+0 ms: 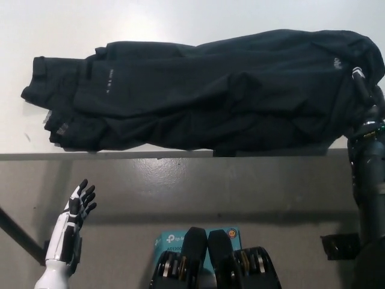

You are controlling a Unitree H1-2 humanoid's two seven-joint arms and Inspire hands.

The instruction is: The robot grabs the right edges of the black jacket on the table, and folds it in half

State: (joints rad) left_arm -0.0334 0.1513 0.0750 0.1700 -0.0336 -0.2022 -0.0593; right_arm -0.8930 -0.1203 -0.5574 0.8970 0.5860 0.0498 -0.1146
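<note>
Where lettering shows, black jacket (pixel 204 96) print stays unreadable.

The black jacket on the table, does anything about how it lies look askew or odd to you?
The black jacket lies rumpled across the white table, with deep creases, and its lower hem hangs slightly over the table's front edge. The black right hand is at its right end; the white left hand rests low, open.

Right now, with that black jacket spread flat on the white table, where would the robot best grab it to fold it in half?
Probably its right edge: the black fabric jacket lies lengthwise across the white table, so that end can be carried leftward. The black right hand is already there; the white left hand rests below the table.
</note>
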